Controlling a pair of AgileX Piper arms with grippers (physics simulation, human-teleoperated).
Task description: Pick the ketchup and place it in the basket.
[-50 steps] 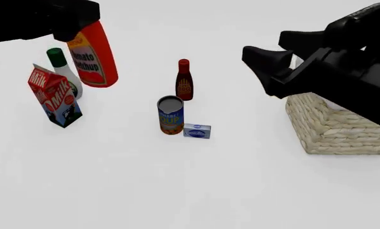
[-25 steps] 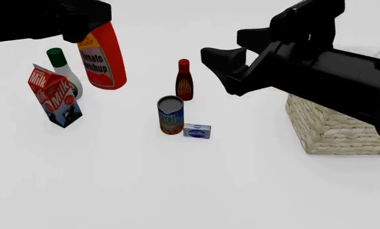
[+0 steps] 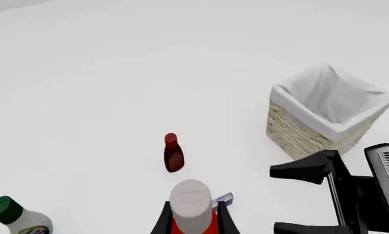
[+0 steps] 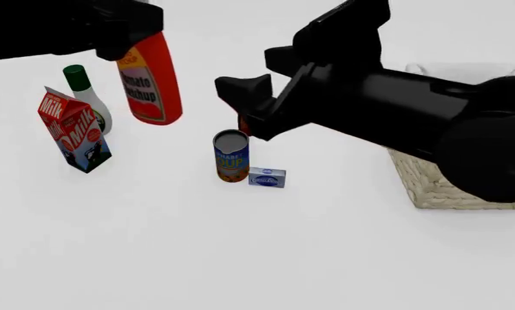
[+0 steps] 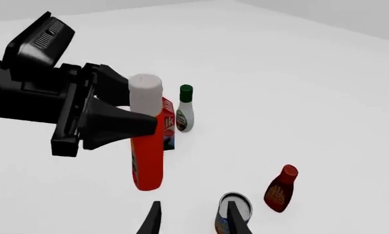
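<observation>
the left fingers [image 5: 119,114] are clamped on the ketchup [image 4: 150,81] just below its white cap, holding it in the air above the counter [image 4: 154,245], bottle hanging down. the right fingers [image 4: 244,103] stand apart and empty, beside the ketchup, above the soup can [image 4: 231,156]. the basket [image 3: 324,119] sits well away behind the right arm.

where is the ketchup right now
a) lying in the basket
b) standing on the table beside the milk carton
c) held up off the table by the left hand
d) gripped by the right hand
c: the left hand is clamped just under the white cap of the ketchup, which hangs clear of the table; the basket holds nothing, and the right hand is open, grasping nothing.
</observation>
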